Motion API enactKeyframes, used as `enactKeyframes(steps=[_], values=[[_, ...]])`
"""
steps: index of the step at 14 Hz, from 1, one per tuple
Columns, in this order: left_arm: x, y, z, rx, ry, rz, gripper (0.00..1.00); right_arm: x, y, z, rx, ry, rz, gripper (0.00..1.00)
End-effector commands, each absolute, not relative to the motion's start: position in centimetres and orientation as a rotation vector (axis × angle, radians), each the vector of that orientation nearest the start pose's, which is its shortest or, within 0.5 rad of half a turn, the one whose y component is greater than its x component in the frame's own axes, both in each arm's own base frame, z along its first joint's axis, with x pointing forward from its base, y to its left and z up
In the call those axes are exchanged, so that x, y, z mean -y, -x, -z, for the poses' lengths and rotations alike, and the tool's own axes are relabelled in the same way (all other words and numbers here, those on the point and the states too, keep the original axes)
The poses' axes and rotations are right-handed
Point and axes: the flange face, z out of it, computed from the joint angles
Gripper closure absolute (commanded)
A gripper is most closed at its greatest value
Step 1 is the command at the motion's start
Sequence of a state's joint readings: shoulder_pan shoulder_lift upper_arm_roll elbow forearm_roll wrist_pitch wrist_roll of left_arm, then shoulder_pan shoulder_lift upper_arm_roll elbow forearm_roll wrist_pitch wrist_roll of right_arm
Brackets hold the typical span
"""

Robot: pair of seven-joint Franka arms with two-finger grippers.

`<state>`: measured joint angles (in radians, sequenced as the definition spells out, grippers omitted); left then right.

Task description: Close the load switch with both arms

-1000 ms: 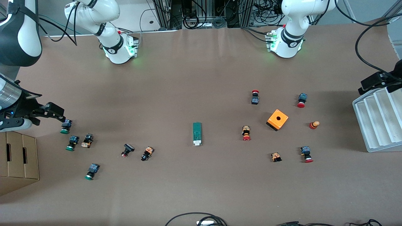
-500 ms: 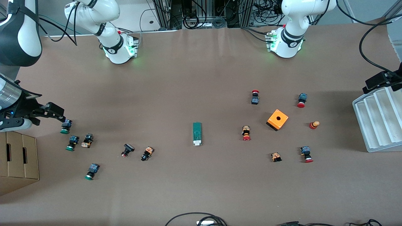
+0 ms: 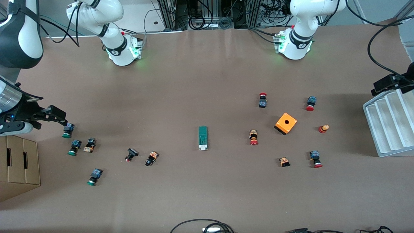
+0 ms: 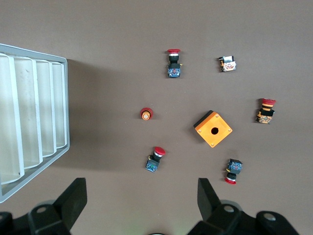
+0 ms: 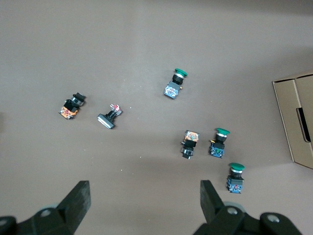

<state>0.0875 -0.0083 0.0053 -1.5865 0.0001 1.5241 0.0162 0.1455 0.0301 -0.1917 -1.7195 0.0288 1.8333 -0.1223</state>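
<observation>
Hovering wide open, empty: left gripper (image 4: 139, 203), right gripper (image 5: 144, 203); load switch (image 3: 202, 138) untouched.

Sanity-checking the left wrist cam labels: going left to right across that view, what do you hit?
White tray → small red cap → red-capped button → orange cube box → red button with orange body.

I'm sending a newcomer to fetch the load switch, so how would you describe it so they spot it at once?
Start from the brown table and look midway between the arms' two ends. The load switch lies there alone, well apart from the orange box toward the left arm's end. Unlike the scattered stubby push buttons, it is a slim green bar with a white end nearest the front camera.
</observation>
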Motion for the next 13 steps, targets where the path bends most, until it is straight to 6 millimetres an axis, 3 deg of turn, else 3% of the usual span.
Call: enactKeyframes(steps=[1, 13], values=[[-4.87, -53.07, -61.76, 0.096, 3.129, -0.049, 0.0, 2.46, -58.58, -56.28, 0.109, 3.138, 0.149, 0.0], [-5.03, -53.98, -61.93, 0.098, 3.129, -0.03, 0.0, 2.44, -58.58, -56.28, 0.108, 3.136, 0.149, 0.0]])
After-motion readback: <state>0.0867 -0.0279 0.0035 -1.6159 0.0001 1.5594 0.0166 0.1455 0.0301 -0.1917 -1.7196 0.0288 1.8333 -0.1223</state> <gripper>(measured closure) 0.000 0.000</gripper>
